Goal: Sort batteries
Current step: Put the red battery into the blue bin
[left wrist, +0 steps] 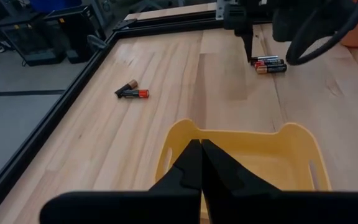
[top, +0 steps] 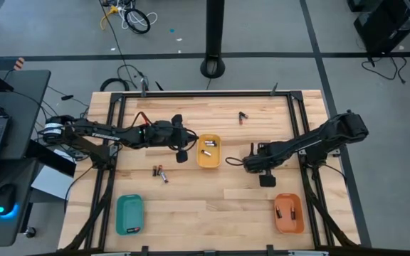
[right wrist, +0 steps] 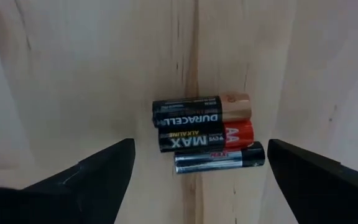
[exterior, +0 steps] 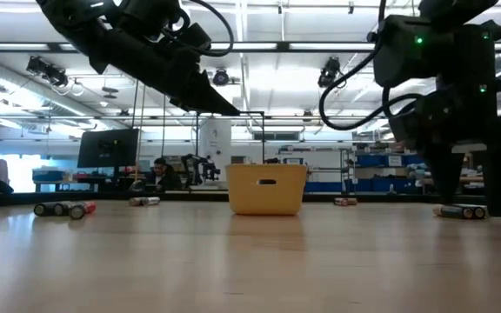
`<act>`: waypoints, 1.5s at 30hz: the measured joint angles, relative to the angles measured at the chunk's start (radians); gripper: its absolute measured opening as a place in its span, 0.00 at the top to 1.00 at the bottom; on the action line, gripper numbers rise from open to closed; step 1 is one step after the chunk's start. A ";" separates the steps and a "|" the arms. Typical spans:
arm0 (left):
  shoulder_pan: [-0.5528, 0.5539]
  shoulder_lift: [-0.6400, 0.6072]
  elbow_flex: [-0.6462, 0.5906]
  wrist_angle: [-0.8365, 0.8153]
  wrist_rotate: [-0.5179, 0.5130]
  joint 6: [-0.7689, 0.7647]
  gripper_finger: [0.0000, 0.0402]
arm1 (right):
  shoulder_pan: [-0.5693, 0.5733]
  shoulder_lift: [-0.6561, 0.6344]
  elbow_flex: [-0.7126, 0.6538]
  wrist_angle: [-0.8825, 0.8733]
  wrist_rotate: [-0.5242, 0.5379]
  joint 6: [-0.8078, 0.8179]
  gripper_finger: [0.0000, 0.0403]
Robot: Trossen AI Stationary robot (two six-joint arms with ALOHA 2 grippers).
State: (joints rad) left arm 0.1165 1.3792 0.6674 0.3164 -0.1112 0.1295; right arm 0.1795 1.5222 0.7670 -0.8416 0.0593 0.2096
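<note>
The tabletop (top: 205, 206) is pale wooden planks with visible grain, framed by dark metal rails. Three smooth plastic trays sit on it: a yellow tray (top: 208, 151) near the centre, a teal tray (top: 129, 213) toward 7 o'clock and an orange tray (top: 289, 213) toward 5 o'clock.

The right pincer (right wrist: 197, 163) hangs released, fingers spread wide, directly over three batteries (right wrist: 207, 134) lying side by side and touching: one black with a copper end, one black with a red end, one slimmer and glossy black. From above, this cluster (top: 235, 162) lies just at 3 o'clock of the yellow tray, mostly hidden by the arm.

The left pincer (left wrist: 201, 168) is clenched, its tapered dark fingers pressed together and holding nothing, poised over the yellow tray's 9 o'clock rim.

More small cylinders lie scattered: three at 8 o'clock of the yellow tray, a pair (top: 242, 116) toward 1 o'clock, a few inside the yellow tray (top: 208, 146) and two in the orange tray (top: 285, 211). Their sizes are hard to make out from above.
</note>
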 joint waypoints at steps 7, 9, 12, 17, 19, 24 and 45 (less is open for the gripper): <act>0.000 0.000 0.000 0.000 0.000 -0.003 0.98 | 0.000 0.014 0.000 0.041 0.009 -0.013 0.07; 0.000 0.000 0.000 -0.001 0.000 -0.003 0.98 | 0.000 0.026 0.001 0.038 0.010 -0.021 0.07; 0.000 0.000 0.000 -0.002 0.000 -0.003 0.98 | -0.001 0.039 0.004 0.040 0.009 -0.029 0.08; 0.000 0.001 0.000 -0.002 0.000 -0.003 0.98 | -0.011 0.041 0.004 0.041 0.003 -0.030 0.13; 0.000 0.001 0.000 -0.002 0.000 -0.003 0.98 | -0.016 0.041 0.003 0.041 -0.003 -0.030 0.17; 0.000 0.001 0.000 -0.002 0.000 -0.003 0.98 | -0.019 0.042 0.003 0.042 -0.016 -0.050 0.31; 0.000 0.001 0.000 -0.001 0.003 -0.013 0.98 | 0.005 0.047 0.081 -0.083 -0.021 -0.016 0.43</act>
State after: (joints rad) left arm 0.1165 1.3800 0.6678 0.3157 -0.1080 0.1161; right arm 0.1849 1.5692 0.8481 -0.9241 0.0384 0.1937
